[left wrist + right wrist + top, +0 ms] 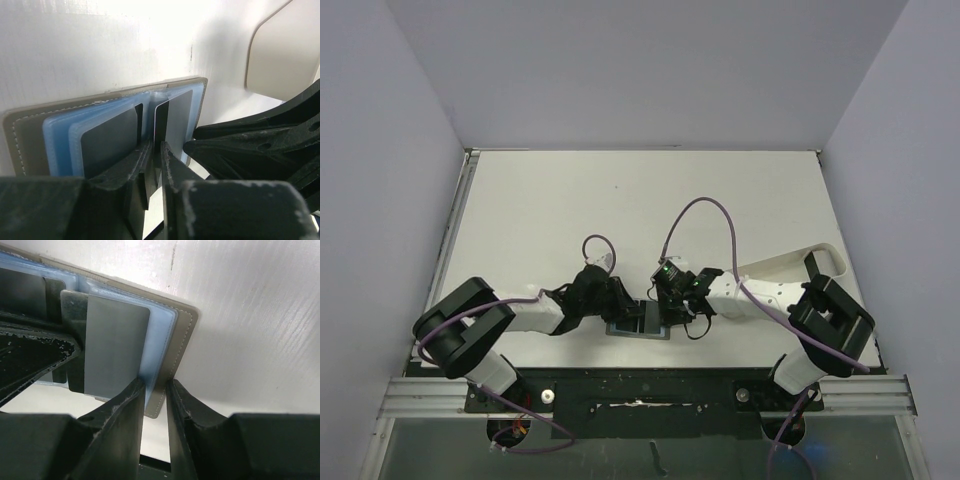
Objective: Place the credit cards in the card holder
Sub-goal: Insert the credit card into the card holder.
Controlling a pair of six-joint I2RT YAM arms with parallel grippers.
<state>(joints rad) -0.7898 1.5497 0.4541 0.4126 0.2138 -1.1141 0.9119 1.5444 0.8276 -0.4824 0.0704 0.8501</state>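
Right wrist view shows the right gripper (155,386) part open astride the edge of the open grey-olive folding card holder (184,332) with light blue lining, seemingly to steady it. The left gripper (156,148), jaws nearly together, appears to pinch the pale grey flat rectangular card (179,120) by its edge, partway into the right-hand sleeve.

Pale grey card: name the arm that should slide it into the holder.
Left. The left gripper appears to pinch the pale grey card, while the right gripper is part open astride the card holder's edge, seemingly to steady it.
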